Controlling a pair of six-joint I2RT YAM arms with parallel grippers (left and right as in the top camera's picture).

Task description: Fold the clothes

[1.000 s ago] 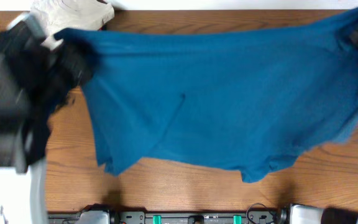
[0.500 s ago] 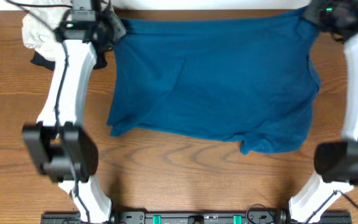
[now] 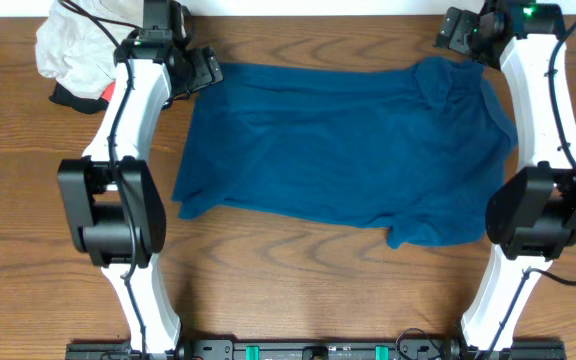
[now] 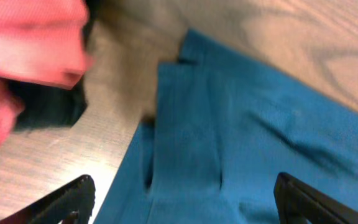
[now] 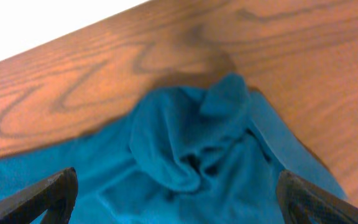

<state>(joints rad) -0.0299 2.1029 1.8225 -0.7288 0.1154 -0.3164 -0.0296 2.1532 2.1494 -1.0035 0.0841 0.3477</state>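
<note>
1. The teal shirt point(image 3: 338, 150) is lying spread across the middle of the table point(image 3: 298, 290), its long edge running from 9 to 3 o'clock.
2. The left pincer point(image 3: 200, 72) is hovering at the shirt's 10 o'clock corner with its jaws spread wide, pinching nothing.
3. The right pincer point(image 3: 456, 30) is hanging just past the 1 o'clock corner, likewise spread and empty.
4. The step in hand is probably settling the cloth flat before the first fold.
5. A bunched lump point(image 3: 448, 85) is sitting at the 1 o'clock corner; I would be smoothing it outward first, or the fold will be trapping a ridge.
6. The lower hem is lying uneven, with a flap point(image 3: 408, 235) poking out at 5 o'clock, so both arms should be taking matching edge points.
7. A pale garment point(image 3: 73, 45) is crowding the table's 10 o'clock side; the left pincer should be pinching only teal cloth.
</note>
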